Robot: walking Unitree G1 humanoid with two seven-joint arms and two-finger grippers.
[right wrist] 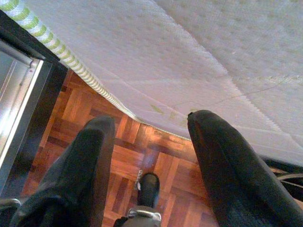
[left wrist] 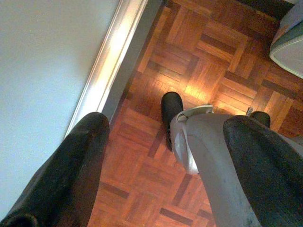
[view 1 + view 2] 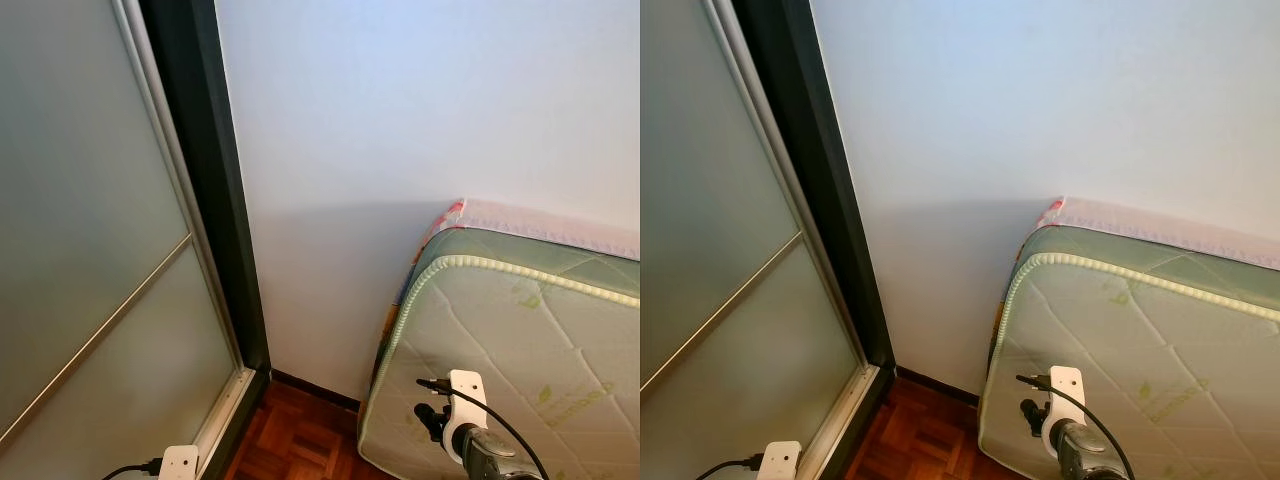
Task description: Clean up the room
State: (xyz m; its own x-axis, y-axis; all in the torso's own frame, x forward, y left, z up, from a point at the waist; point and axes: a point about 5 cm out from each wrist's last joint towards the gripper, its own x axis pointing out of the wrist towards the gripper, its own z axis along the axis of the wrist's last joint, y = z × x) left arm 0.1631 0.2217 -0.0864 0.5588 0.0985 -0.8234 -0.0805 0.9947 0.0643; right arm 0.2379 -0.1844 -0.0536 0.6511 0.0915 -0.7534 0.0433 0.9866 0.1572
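The head cameras face a room corner: a pale wall (image 3: 420,110) meets a frosted sliding door (image 3: 80,250) with a silver rail across it, framed by a dark door post (image 3: 225,200). A quilted mattress (image 3: 530,350) with a green piped edge stands on its side and leans against the wall on the robot's right, a pink-patterned cover (image 3: 540,222) showing along its top edge. A dark skirting board (image 3: 315,390) runs along the foot of the wall between the door post and the mattress, above a strip of parquet floor (image 3: 300,440). At the bottom of the head views the right wrist with its white camera mount (image 3: 468,395) and black cable shows in front of the mattress face, and the left arm's white mount (image 3: 178,462) shows beside the door. The left gripper (image 2: 165,161) hangs pointing down at the parquet beside the door's silver bottom track (image 2: 111,61), its two black fingers spread wide with nothing between them; the robot's grey leg and black foot (image 2: 171,111) show below it. The right gripper (image 1: 151,151) also hangs low, fingers wide apart and empty, close to the mattress's lower edge, with the other black foot (image 1: 149,188) on the floor beneath. No loose item to tidy can be made out on the visible floor.
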